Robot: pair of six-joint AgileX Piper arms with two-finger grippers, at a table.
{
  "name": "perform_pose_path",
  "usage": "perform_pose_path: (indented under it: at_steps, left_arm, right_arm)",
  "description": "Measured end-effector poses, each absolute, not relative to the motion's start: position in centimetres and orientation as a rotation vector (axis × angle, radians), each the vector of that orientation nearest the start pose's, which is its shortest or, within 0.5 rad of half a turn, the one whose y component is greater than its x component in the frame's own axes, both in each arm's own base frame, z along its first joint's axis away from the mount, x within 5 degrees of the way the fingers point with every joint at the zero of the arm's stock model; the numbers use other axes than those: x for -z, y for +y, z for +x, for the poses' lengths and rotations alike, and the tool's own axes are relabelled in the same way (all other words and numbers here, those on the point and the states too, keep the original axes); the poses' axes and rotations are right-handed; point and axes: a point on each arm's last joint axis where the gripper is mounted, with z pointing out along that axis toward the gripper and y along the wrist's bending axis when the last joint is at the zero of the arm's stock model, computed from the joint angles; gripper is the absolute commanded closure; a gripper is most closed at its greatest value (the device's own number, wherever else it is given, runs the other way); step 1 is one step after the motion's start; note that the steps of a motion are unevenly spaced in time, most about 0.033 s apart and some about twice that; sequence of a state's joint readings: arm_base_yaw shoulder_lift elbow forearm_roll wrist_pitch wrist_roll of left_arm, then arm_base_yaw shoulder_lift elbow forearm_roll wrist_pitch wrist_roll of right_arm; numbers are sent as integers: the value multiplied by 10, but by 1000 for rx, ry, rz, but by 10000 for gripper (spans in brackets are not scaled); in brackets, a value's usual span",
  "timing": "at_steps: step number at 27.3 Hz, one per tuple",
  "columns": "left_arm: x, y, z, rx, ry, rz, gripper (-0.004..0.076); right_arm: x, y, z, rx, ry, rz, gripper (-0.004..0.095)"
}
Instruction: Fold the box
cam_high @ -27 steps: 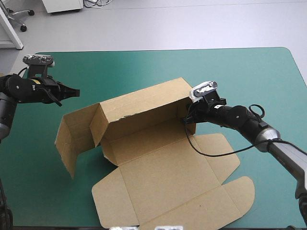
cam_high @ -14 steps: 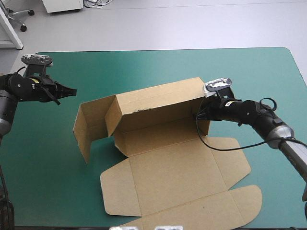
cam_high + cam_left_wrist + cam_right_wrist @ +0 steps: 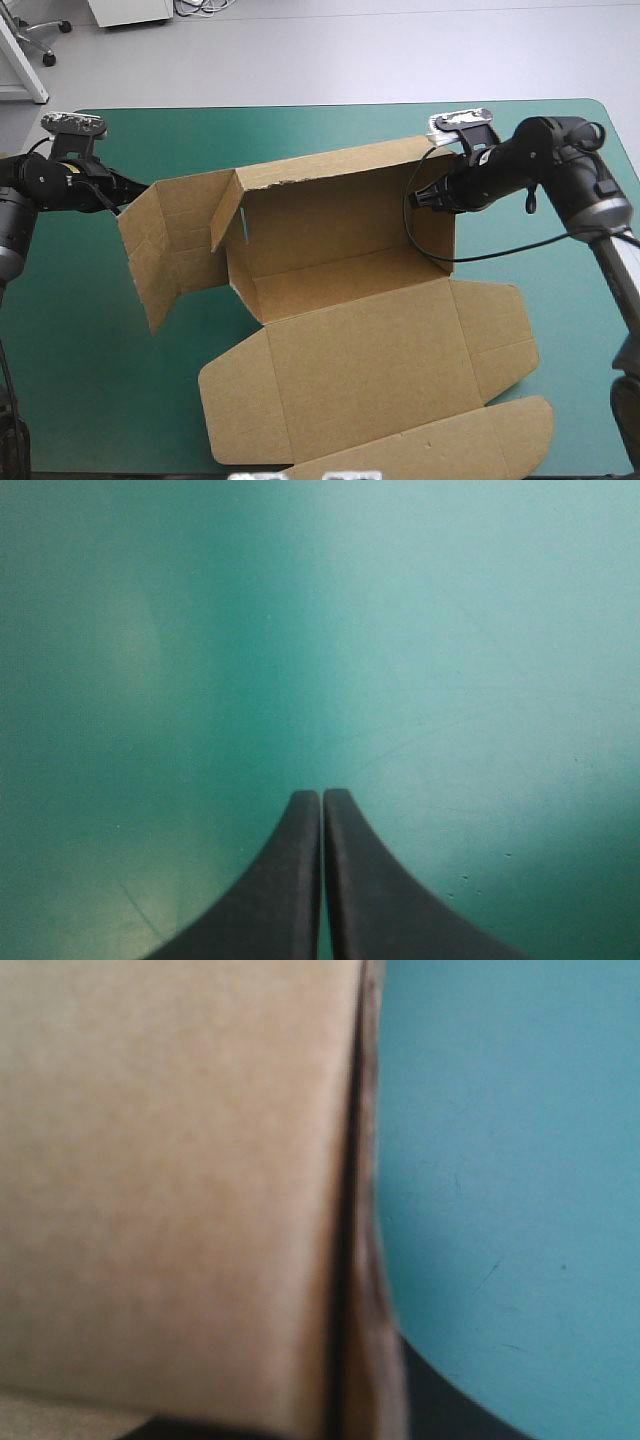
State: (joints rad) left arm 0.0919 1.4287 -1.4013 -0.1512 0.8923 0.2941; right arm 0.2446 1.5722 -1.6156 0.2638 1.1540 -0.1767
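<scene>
The box [image 3: 340, 330] lay mid-table on the teal-green cover [image 3: 560, 140], its rear wall raised, the right gripper [image 3: 420, 198] pinched on that wall's end and the left gripper [image 3: 322, 800] closed on nothing; a slipping pinch could drop the wall flat.

Your box [image 3: 350, 340] was plain brown board, unprinted. You had a teal-green cover [image 3: 300, 130] beneath it. Your fingers [image 3: 290, 890] were black.
</scene>
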Motion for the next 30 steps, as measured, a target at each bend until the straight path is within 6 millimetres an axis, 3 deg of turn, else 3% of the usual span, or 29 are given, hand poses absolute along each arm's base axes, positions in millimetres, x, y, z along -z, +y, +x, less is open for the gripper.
perform_pose_path:
  at_steps: [4,13,23,30]
  left_arm:
    - [-378,18,308,3,2385,183,724]
    - [-378,18,308,4,2384,183,724]
    - [-378,17,308,9,2384,181,724]
    - [-377,17,309,11,2387,180,724]
  right_arm:
    - [-333,111,349,-388,2709,-538,922]
    - [-329,114,357,-395,2630,-601,906]
    - [-308,118,354,-461,2613,-640,556]
    - [-307,119,354,-474,2609,-664,493]
